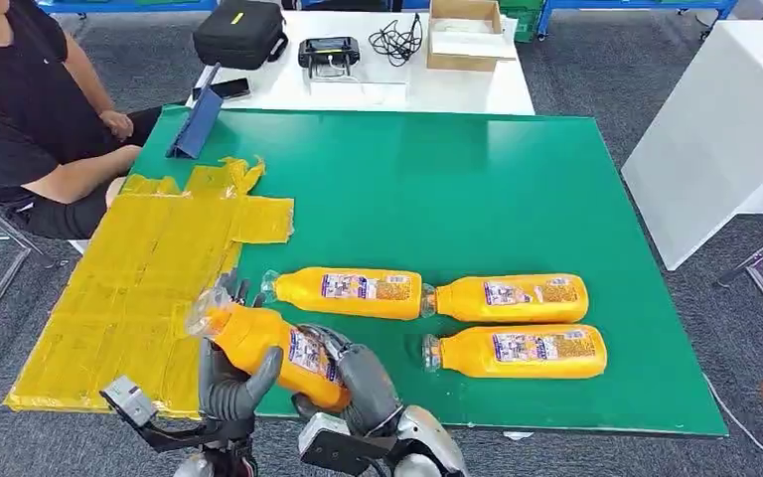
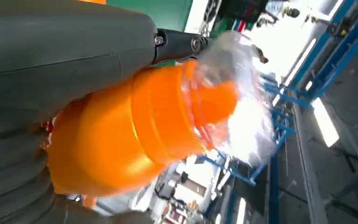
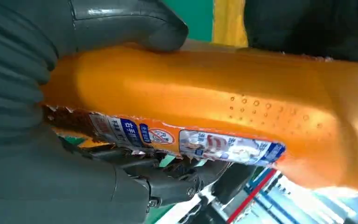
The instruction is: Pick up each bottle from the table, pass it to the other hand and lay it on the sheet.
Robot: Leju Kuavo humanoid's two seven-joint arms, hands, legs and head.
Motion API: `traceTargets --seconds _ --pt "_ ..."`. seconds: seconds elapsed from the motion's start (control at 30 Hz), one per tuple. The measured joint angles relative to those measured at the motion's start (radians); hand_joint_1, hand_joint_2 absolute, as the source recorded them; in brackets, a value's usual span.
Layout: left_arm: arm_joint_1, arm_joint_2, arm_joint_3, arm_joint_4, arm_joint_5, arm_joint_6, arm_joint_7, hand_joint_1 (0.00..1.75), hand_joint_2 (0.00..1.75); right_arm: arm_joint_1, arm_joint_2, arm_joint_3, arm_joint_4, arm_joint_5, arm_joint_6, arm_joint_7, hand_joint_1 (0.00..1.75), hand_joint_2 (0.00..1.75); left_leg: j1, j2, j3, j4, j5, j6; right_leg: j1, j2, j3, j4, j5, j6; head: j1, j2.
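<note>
Holding one orange bottle (image 1: 273,348) between both hands, we have it lifted above the near edge of the green table (image 1: 477,189), tilted, with its clear-wrapped neck pointing up and towards the yellow sheet (image 1: 129,288). Our left hand (image 1: 230,386) wraps the bottle from below and behind, thumb curled up against the orange body, while our right hand (image 1: 363,378) clasps the base end, just beside the left. In the left wrist view we see our grey thumb and a dark finger (image 2: 177,44) closed round the bottle's shoulder (image 2: 135,135), with the crinkled clear wrap over the cap. In the right wrist view our fingers (image 3: 121,21) press along one side of the bottle (image 3: 223,98) and darker fingers close in from the label side, so both hands are gripping it at once.

Three more bottles lie on their sides on the green table: one (image 1: 348,292) just beyond the held bottle, a second (image 1: 510,297) cap-to-base beside it, and a third (image 1: 519,351) nearer us, below the second.

We see the yellow sheet spread over the table's left part, hanging past the edge, with no bottle lying on it. A person in black (image 1: 20,109) sits at the far left. A blue folder (image 1: 197,124) leans at the table's far corner. Beyond it, on a white table (image 1: 477,89), stand a black case (image 1: 240,32) and a cardboard box (image 1: 465,33).
</note>
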Motion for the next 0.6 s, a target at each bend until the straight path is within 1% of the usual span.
traceTargets --seconds 0.2,0.6 --pt "-0.007 0.001 -0.001 0.016 -0.075 0.061 -0.019 1.75 1.75 -0.032 0.008 0.036 0.029 -0.002 -0.007 0.016 1.75 1.75 0.000 0.000 0.000 0.000 0.000 0.000 0.000 0.000 0.000 0.000 0.000 0.000 0.000 0.000" --pt "-0.018 0.002 -0.001 0.029 -0.084 0.063 -0.021 1.75 1.75 -0.039 0.011 0.042 0.049 -0.005 -0.018 0.021 1.75 1.75 0.000 0.000 0.000 0.000 0.000 0.000 0.000 0.000 0.000 0.000 0.000 0.000 0.000 0.000"
